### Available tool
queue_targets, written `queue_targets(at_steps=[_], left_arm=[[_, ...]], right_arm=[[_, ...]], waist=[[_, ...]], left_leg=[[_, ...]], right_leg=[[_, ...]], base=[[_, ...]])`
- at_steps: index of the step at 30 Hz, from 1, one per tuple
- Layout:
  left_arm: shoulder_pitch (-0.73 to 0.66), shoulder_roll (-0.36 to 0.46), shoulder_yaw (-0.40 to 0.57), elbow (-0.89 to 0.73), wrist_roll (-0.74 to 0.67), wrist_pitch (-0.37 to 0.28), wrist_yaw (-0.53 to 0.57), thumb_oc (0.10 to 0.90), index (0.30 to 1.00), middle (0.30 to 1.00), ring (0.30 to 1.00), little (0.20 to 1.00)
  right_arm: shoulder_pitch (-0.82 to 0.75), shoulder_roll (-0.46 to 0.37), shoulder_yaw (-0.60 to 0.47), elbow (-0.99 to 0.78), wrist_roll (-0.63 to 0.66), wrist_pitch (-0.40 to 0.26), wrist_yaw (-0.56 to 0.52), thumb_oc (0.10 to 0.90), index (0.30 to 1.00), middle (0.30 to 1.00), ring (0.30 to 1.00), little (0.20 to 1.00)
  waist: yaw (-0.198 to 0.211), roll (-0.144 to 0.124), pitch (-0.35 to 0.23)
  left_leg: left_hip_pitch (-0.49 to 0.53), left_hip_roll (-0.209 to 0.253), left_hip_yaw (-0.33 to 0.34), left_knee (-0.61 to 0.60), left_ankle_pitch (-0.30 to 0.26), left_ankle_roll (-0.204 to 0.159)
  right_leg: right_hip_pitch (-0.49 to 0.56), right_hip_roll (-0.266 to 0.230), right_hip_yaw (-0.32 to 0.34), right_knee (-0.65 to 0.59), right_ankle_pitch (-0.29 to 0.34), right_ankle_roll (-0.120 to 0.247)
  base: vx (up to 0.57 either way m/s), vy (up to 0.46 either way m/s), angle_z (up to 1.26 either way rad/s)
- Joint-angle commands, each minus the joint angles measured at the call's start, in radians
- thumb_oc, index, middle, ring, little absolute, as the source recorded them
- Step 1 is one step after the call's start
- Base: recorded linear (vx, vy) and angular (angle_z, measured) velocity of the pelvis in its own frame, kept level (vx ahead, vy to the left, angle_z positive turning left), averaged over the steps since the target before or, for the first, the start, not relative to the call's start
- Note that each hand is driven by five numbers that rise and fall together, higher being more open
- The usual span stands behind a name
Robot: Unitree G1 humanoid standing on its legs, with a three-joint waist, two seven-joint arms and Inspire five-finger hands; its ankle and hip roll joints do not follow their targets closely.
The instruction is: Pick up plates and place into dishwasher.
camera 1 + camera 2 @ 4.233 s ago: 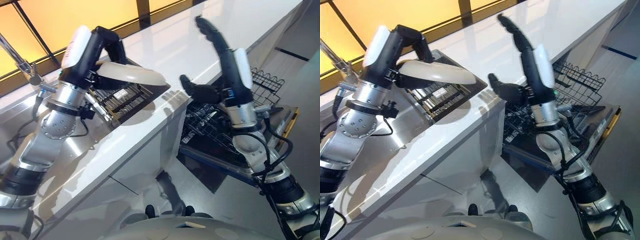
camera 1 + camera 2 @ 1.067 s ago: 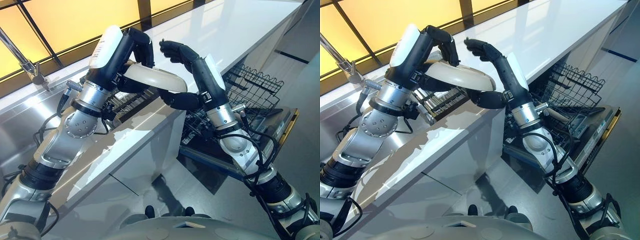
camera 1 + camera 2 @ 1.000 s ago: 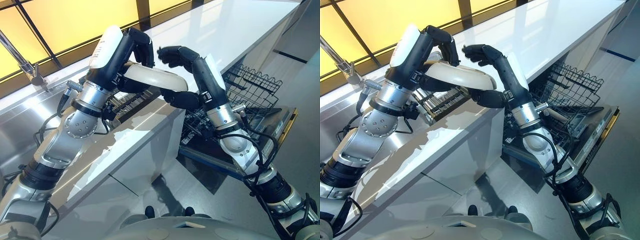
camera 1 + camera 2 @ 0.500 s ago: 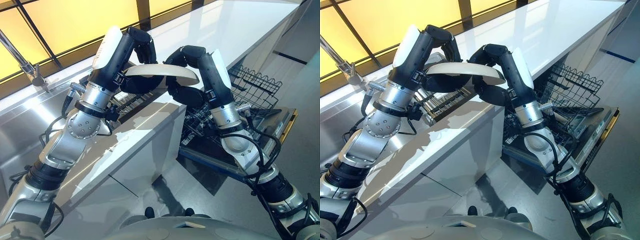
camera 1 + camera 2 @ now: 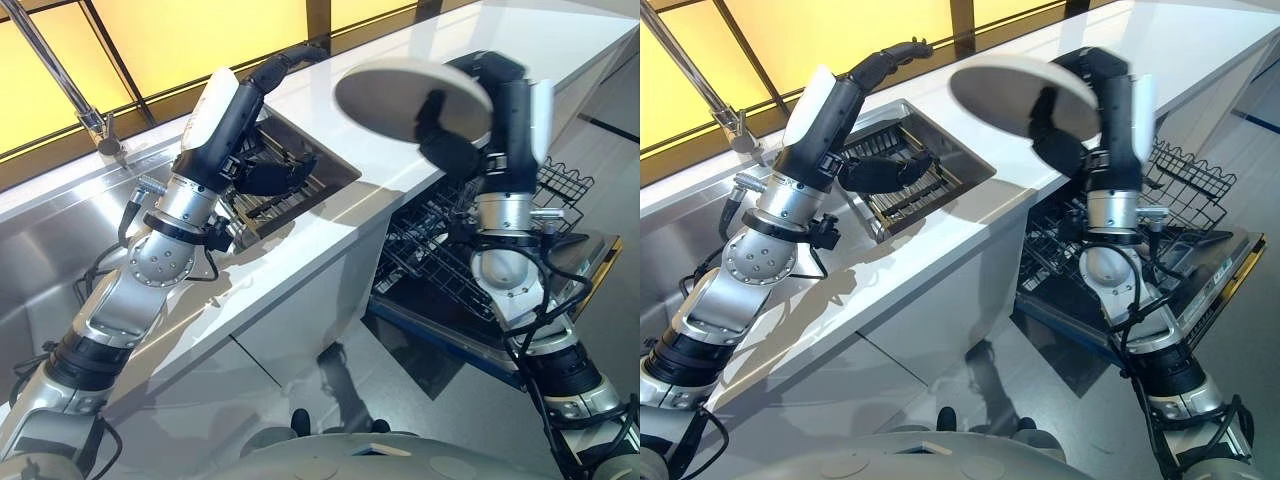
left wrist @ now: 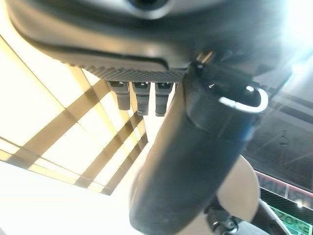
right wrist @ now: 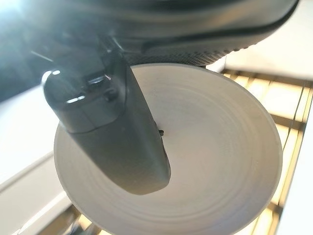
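Right hand (image 5: 455, 135) raised above the white countertop (image 5: 330, 240), thumb pressed across the underside of a pale round plate (image 5: 400, 95) and fingers wrapped over its far rim; plate held tilted, above the counter, near the open dishwasher's wire rack (image 5: 450, 265). Left hand (image 5: 265, 165) hangs over the recessed metal tray (image 5: 330, 170) set in the counter, fingers stretched out and holding nothing, as far as the blur allows. Tap (image 5: 70, 90) stands well apart, beside the steel sink (image 5: 40, 250).
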Motion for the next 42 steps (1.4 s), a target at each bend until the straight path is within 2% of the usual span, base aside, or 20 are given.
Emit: queue_targets(at_steps=[1, 3, 7, 10, 14, 19, 23, 27, 32, 42], left_arm=[[-0.01, 0.058, 0.11, 0.057, -0.048, -0.078, 0.022, 0.8, 0.9, 0.9, 0.9, 0.9], [0.003, 0.072, 0.125, 0.084, -0.056, -0.094, 0.025, 0.8, 0.9, 0.9, 0.9, 0.9], [0.042, 0.114, 0.191, 0.12, -0.077, -0.104, 0.039, 0.8, 0.9, 0.9, 0.9, 0.9], [0.085, 0.127, 0.248, 0.153, -0.076, -0.114, 0.052, 0.8, 0.9, 0.9, 0.9, 0.9], [0.116, 0.138, 0.3, 0.193, -0.078, -0.113, 0.066, 0.8, 0.9, 0.9, 0.9, 0.9], [0.18, 0.121, 0.374, 0.179, -0.059, -0.095, 0.073, 0.8, 0.9, 0.9, 0.9, 0.9], [0.205, 0.102, 0.408, 0.181, -0.045, -0.098, 0.077, 0.8, 0.9, 0.9, 0.9, 0.9], [0.228, 0.077, 0.421, 0.182, -0.024, -0.097, 0.08, 0.8, 0.9, 0.9, 0.9, 0.9], [0.251, 0.067, 0.44, 0.174, -0.022, -0.079, 0.068, 0.8, 0.9, 0.9, 0.9, 0.9], [0.232, 0.087, 0.398, 0.164, -0.044, -0.045, 0.06, 0.8, 0.9, 0.9, 0.9, 0.9]], right_arm=[[-0.053, -0.041, -0.129, 0.028, -0.084, -0.097, -0.182, 0.1, 0.3, 0.3, 0.3, 0.2], [-0.054, -0.056, -0.169, 0.118, -0.089, -0.095, -0.243, 0.1, 0.3, 0.3, 0.3, 0.2], [-0.029, -0.125, -0.266, 0.313, -0.083, 0.004, -0.302, 0.1, 0.3, 0.3, 0.3, 0.2], [0.029, -0.16, -0.335, 0.421, -0.075, 0.069, -0.3, 0.1, 0.3, 0.3, 0.3, 0.2], [0.079, -0.176, -0.377, 0.556, -0.018, 0.14, -0.261, 0.1, 0.3, 0.3, 0.3, 0.2], [0.176, -0.109, -0.361, 0.556, -0.039, 0.204, -0.158, 0.1, 0.3, 0.3, 0.3, 0.2], [0.224, -0.051, -0.329, 0.564, -0.057, 0.21, -0.118, 0.1, 0.3, 0.3, 0.3, 0.2], [0.265, 0.003, -0.297, 0.589, -0.081, 0.168, -0.109, 0.1, 0.3, 0.3, 0.3, 0.2], [0.305, 0.04, -0.272, 0.592, -0.094, 0.166, -0.088, 0.1, 0.3, 0.3, 0.3, 0.2], [0.254, 0.022, -0.198, 0.682, -0.065, 0.174, -0.104, 0.1, 0.3, 0.3, 0.3, 0.2]], waist=[[0.03, -0.013, -0.094], [0.034, -0.013, -0.095], [0.043, -0.018, -0.098], [0.048, -0.02, -0.097], [0.053, -0.022, -0.093], [0.047, -0.021, -0.081], [0.043, -0.02, -0.073], [0.036, -0.017, -0.067], [0.032, -0.015, -0.06], [0.059, -0.014, -0.047]], left_leg=[[0.037, -0.024, 0.069, 0.013, -0.133, 0.015], [0.037, -0.024, 0.069, 0.014, -0.134, 0.014], [0.034, -0.023, 0.065, 0.015, -0.13, 0.011], [0.033, -0.022, 0.06, 0.015, -0.128, 0.012], [0.033, -0.021, 0.055, 0.013, -0.126, 0.01], [0.034, -0.02, 0.044, 0.012, -0.124, 0.013], [0.036, -0.016, 0.046, 0.011, -0.124, 0.013], [0.038, -0.011, 0.052, 0.01, -0.125, 0.011], [0.039, -0.007, 0.055, 0.01, -0.125, 0.01], [0.037, -0.008, 0.039, 0.021, -0.123, 0.009]], right_leg=[[-0.024, 0.022, -0.024, 0.047, -0.059, 0.04], [-0.022, 0.022, -0.029, 0.044, -0.058, 0.041], [-0.02, 0.021, -0.04, 0.043, -0.058, 0.042], [-0.023, 0.02, -0.043, 0.05, -0.061, 0.041], [-0.022, 0.02, -0.048, 0.055, -0.065, 0.039], [-0.025, 0.018, -0.049, 0.068, -0.072, 0.038], [-0.026, 0.015, -0.051, 0.081, -0.081, 0.037], [-0.027, 0.01, -0.056, 0.095, -0.09, 0.04], [-0.032, 0.005, -0.061, 0.11, -0.098, 0.044], [-0.027, -0.003, -0.08, 0.118, -0.101, 0.046]], base=[[0.05, -0.018, 0.13], [0.04, -0.014, 0.07], [0.05, -0.011, 0.11], [0.05, -0.002, 0.25], [0.06, -0.007, 0.08], [0.06, -0.006, 0.07], [0.04, -0.002, 0.06], [0.05, 0.011, 0.04], [0.04, 0.009, 0.03], [0.05, -0.002, 0.05]])
